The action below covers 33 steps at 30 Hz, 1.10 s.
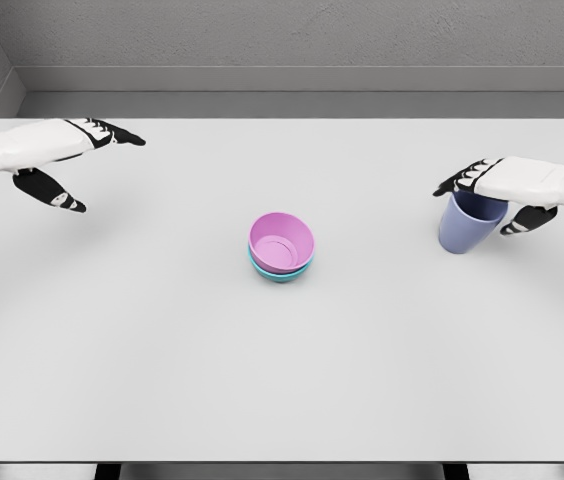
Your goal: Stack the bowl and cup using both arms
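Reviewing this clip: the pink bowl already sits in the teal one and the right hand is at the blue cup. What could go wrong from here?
1. The right hand covers only the rim of the blue cup, so the cup, which already looks tilted, could slip or tip when lifted.
2. The pink bowl rests loosely in the teal bowl; a hard placement could shove both across the table.
3. The left hand is open and far away, so it cannot steady them.

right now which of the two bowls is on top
The pink bowl is on top, nested inside the teal bowl, of which only the rim and lower edge show beneath it.
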### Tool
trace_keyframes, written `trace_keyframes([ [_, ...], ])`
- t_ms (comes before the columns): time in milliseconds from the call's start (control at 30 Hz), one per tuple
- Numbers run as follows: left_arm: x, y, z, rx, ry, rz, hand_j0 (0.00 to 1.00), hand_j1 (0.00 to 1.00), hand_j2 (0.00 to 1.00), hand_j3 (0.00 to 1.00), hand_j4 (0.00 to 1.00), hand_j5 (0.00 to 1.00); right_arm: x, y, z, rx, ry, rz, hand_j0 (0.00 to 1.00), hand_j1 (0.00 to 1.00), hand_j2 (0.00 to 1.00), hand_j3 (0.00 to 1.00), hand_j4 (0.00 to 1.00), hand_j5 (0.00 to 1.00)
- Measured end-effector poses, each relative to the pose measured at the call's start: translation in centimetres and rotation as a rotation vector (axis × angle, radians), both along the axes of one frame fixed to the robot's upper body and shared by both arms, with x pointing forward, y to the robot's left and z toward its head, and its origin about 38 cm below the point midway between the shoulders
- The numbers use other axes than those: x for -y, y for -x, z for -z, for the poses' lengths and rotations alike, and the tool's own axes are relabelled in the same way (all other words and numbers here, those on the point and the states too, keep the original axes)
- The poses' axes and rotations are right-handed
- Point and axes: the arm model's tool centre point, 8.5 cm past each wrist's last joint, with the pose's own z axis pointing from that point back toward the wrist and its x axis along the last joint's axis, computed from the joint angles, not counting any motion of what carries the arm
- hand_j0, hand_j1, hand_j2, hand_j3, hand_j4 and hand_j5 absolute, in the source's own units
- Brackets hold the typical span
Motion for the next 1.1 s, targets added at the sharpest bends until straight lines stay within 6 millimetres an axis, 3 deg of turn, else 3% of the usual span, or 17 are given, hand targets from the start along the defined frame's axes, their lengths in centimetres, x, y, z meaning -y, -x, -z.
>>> trace_keyframes([
  [433,-0.1,0.0,0.0,-0.002,-0.001,-0.004,1.00,1.00,1.00,1.00,1.00,1.00,-1.0,-0.3,0.1,0.005,-0.017,-0.016,0.87,0.87,0.87,0.87,0.87,0.87],
  [933,-0.2,0.0,0.1,-0.002,-0.002,-0.005,1.00,1.00,1.00,1.00,1.00,1.00,-1.4,-0.4,0.0,0.009,-0.026,-0.022,0.70,0.70,0.70,0.70,0.70,0.70],
  [1100,-0.2,0.0,0.1,-0.002,-0.003,-0.006,1.00,1.00,1.00,1.00,1.00,1.00,-1.4,-0.5,-0.1,0.010,-0.028,-0.022,0.70,0.70,0.70,0.70,0.70,0.70],
])
